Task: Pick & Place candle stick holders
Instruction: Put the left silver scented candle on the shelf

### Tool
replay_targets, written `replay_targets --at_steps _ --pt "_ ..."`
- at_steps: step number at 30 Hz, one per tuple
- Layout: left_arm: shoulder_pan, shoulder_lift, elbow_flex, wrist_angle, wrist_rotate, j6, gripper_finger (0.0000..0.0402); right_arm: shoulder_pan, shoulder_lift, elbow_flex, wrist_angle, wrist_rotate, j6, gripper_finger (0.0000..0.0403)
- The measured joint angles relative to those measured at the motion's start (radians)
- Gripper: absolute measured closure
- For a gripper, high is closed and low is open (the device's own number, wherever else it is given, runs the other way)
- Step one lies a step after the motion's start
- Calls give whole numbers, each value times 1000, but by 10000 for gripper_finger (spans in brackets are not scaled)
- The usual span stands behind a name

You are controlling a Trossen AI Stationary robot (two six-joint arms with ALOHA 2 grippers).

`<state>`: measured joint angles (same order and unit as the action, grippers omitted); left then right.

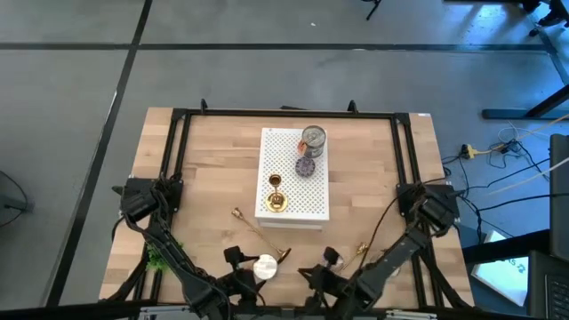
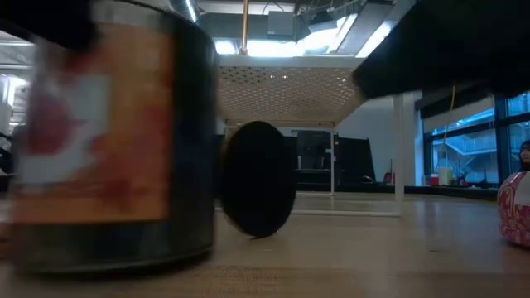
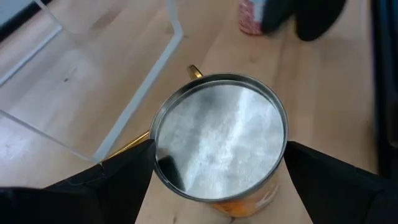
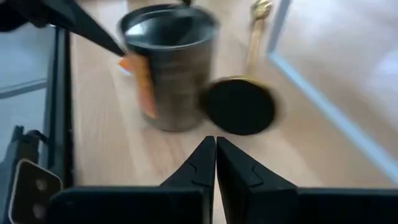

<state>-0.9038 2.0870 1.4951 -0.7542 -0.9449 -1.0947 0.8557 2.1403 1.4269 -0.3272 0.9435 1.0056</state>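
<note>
High view: at the lower centre, the left gripper [image 1: 264, 267] is closed around a silver tin [image 1: 265, 266], with a fallen brass candle stick holder [image 1: 258, 228] just beside it. The right gripper [image 1: 313, 274], fingers together, holds nothing. Lifting the tin could knock the holder away.

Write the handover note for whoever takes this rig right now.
Left gripper: shut on a tin that stands on the table, near the front edge.
Right gripper: shut, empty, just beside the tin.
Done: one candle holder stands on the white platform.
Left: a second holder lies on the table next to the tin, and a third holder lies by the right arm. Neither is gripped.
</note>
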Motion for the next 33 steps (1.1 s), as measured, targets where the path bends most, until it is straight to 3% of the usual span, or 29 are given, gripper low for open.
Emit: replay_targets --at_steps 3,7,18,26,33 --pt "6 16 0 16 0 -4 50 -22 22 0 103 -50 -49 387" --pt "-5 41 -9 56 102 -25 50 -32 25 2 167 -56 -85 387" --pt "-56 31 -5 108 37 -10 50 -32 25 6 178 -54 -105 387" --pt "-57 31 -5 108 28 81 50 -30 25 6 178 -63 -105 387" --pt "-42 16 23 60 146 292 50 -28 25 6 182 -83 -104 387"
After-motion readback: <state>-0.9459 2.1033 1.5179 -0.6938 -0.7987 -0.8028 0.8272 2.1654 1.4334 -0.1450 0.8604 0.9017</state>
